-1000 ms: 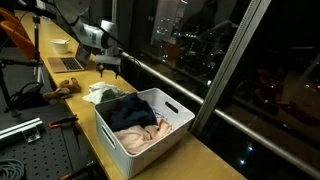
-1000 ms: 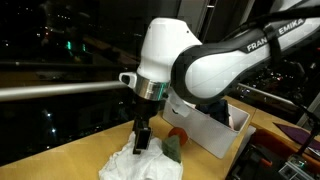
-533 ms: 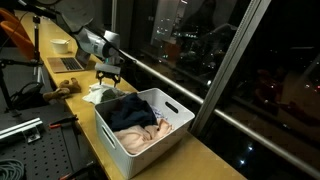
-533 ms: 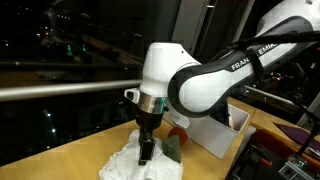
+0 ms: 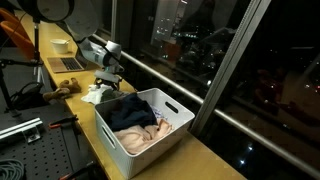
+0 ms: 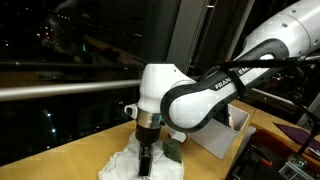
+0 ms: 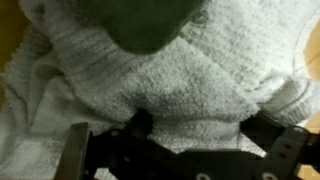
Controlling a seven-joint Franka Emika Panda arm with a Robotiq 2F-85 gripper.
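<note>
Amid white cloth [image 7: 190, 90], gripper [image 7: 200, 126] half-sunk, blurred.

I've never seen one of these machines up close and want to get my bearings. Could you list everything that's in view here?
white cloth: one, white knit, on the table beside the basket, under the gripper.
green cloth: one, dark green, lying against the white cloth, next to the basket.
basket: one, white, on the table, holding dark blue and pinkish clothes.
laptop: one, grey, at the far end of the table.
bowl: one, white, beyond the laptop.
table: one, light wood, running along the window.
window: dark glass with night lights behind it.
arm: one, white, bent down over the cloths.
gripper: one, black, fingers spread, pressed into the white cloth.
</note>
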